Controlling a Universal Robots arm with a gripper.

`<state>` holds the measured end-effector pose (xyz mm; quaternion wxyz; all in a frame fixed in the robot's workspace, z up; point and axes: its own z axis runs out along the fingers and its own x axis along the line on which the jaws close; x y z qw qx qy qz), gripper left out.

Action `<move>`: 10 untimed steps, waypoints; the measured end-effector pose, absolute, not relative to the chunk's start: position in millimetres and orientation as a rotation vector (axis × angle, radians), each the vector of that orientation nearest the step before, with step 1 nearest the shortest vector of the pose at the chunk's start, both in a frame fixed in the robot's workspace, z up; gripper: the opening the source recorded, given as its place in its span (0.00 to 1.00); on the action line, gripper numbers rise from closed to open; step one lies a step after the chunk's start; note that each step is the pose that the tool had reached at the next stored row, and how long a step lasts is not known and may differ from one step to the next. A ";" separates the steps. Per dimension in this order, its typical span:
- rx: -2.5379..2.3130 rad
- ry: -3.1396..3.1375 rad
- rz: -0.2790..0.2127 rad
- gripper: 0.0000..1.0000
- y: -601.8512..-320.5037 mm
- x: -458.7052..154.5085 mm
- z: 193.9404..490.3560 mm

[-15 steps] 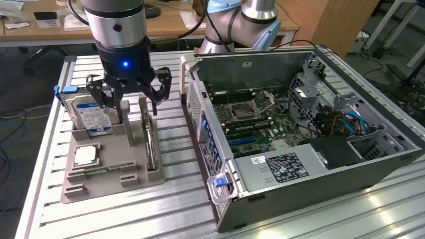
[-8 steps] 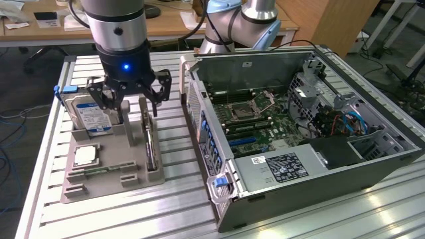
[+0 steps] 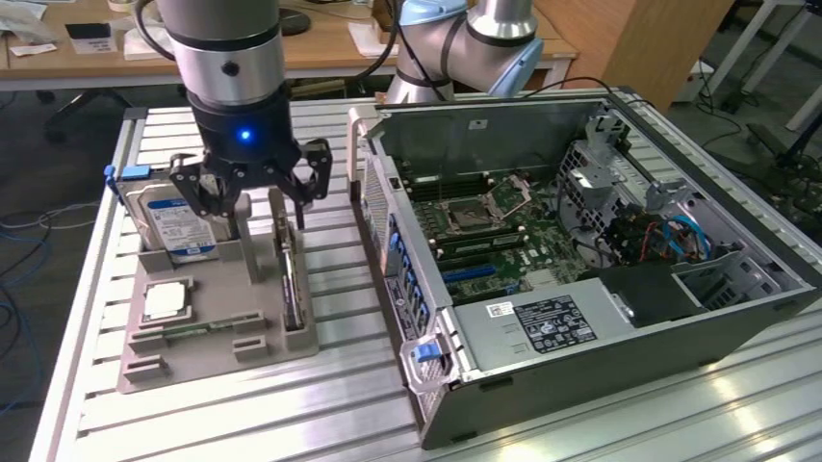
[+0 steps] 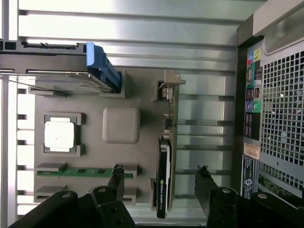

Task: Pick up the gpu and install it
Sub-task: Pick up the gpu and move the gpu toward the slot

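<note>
Robotics lab: slotted aluminium bench (image 3: 257,414), opened computer tower (image 3: 578,385), robot arm (image 3: 231,58), wooden desks (image 3: 321,53) behind.

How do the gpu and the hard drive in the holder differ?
The gpu is a thin dark card with a metal bracket at one end; the hard drive is thicker and silver, with a blue-white label. The open gripper hovers over the gpu, not the hard drive. Both stand on edge in the grey holder.

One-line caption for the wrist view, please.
Open tool above the gpu, which stands on edge in the grey holder tray beside the computer case.
</note>
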<state>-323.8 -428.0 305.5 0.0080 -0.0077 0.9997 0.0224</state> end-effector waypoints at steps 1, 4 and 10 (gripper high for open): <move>-0.024 3.125 0.070 0.71 -428.0 -323.8 304.9; -0.024 3.125 0.070 0.71 -428.1 -323.8 300.2; -0.024 3.125 0.070 0.71 -428.0 -323.8 289.2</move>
